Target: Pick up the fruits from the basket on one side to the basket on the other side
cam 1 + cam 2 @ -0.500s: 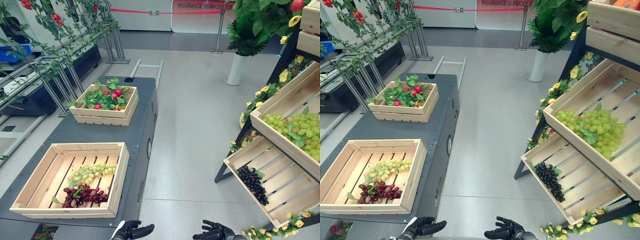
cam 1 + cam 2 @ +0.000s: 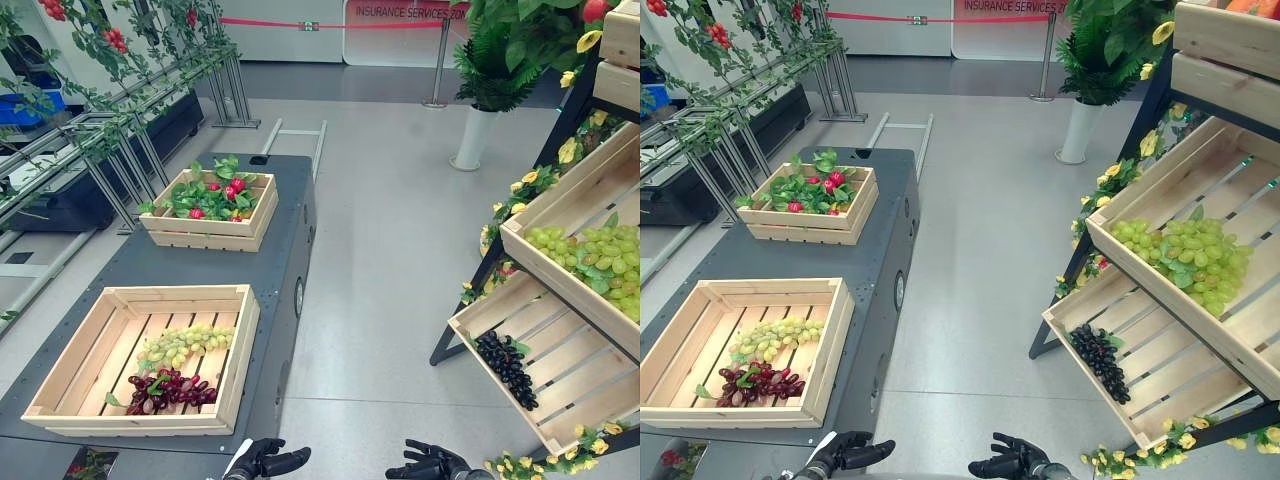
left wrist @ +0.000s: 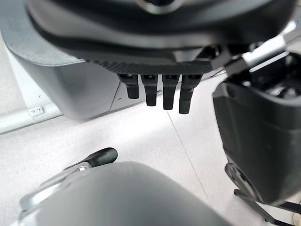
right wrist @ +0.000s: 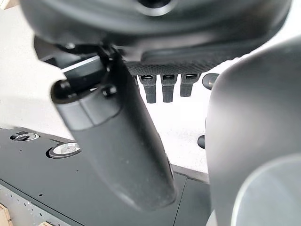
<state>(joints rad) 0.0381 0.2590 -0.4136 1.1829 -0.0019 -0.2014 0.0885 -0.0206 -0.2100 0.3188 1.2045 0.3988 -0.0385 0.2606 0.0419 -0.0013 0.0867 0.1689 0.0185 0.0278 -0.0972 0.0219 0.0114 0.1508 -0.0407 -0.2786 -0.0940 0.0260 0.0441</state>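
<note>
A wooden crate (image 2: 70, 360) stands on the near end of a dark cart and holds a green grape bunch (image 2: 183, 345) and a dark red grape bunch (image 2: 168, 391). On the slanted rack at the right, a lower crate (image 2: 570, 385) carries a black grape bunch (image 2: 505, 367). The crate above it (image 2: 560, 215) carries green grapes (image 2: 595, 255). My left hand (image 2: 265, 462) and right hand (image 2: 430, 463) hang at about the height of the cart top over the floor between cart and rack. Both are open and hold nothing, with the fingers (image 3: 163, 96) of the left hanging straight.
A second crate (image 2: 205, 228) with red fruits and green leaves sits at the cart's far end (image 2: 290, 190). Plant racks (image 2: 120, 130) line the left side. A potted plant (image 2: 478, 120) and a rope barrier post (image 2: 437, 70) stand farther back. Grey floor (image 2: 385, 270) lies between cart and rack.
</note>
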